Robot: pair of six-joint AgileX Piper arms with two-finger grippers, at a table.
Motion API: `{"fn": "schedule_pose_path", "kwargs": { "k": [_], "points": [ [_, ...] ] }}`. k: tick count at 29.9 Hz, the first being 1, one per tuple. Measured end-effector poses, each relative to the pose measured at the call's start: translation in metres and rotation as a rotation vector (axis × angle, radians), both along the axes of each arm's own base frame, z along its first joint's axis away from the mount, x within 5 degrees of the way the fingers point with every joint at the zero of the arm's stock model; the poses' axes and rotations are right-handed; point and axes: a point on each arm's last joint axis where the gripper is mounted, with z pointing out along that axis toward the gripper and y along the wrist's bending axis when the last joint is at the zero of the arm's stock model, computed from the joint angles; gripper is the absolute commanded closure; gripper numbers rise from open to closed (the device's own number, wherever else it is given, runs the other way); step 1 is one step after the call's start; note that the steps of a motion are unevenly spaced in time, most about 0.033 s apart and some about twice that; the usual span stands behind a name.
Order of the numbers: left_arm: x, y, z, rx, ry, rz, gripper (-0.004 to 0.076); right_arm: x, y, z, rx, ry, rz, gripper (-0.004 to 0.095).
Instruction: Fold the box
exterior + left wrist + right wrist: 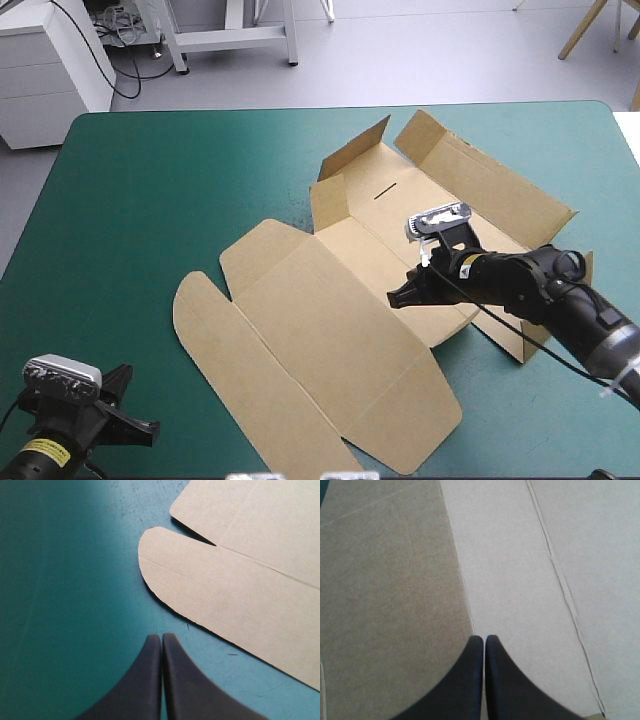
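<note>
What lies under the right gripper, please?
Under the right gripper, fingers shut, lies the board of the brown box. The teal-green cover below is hidden by that board.

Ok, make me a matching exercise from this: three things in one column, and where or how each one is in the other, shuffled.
1. left gripper
2. right gripper
3. box

A. lying open, far flaps raised
B. shut, over the box's middle
C. shut, over the bare teal-green cover, beside a rounded flap

Pairs: 1-C, 2-B, 3-A.
</note>
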Motion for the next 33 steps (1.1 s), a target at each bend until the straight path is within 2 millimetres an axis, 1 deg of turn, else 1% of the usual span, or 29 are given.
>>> {"fn": "schedule_pose_path", "kwargs": {
  "k": [5, 7, 13, 15, 18, 23, 27, 33],
  "points": [
    [0.0, 0.0, 0.0, 0.0, 0.0, 0.0, 0.0734, -0.018, -0.014, 0.031, -0.046, -0.028, -0.009, 0.09],
    [0.0, 0.0, 0.0, 0.0, 0.0, 0.0, 0.0734, -0.027, -0.021, 0.039, -0.067, -0.033, -0.019, 0.09],
    [0.0, 0.0, 0.0, 0.0, 0.0, 0.0, 0.0734, -0.064, -0.047, 0.051, -0.167, 0.025, -0.048, 0.09],
    [0.0, 0.0, 0.0, 0.0, 0.0, 0.0, 0.0734, -0.077, -0.054, 0.055, -0.175, 0.044, -0.049, 0.09],
    [0.0, 0.0, 0.0, 0.0, 0.0, 0.0, 0.0734, -0.098, -0.065, 0.063, -0.156, 0.03, -0.062, 0.09],
    [0.0, 0.0, 0.0, 0.001, 0.0, 0.0, 0.0734, -0.127, -0.075, 0.075, -0.053, -0.018, -0.069, 0.09],
    [0.0, 0.0, 0.0, 0.001, 0.0, 0.0, 0.0734, -0.139, -0.079, 0.079, -0.007, -0.041, -0.068, 0.09],
    [0.0, 0.0, 0.0, 0.001, 0.0, 0.0, 0.0734, -0.139, -0.079, 0.079, -0.004, -0.039, -0.07, 0.09]
  ]
}}
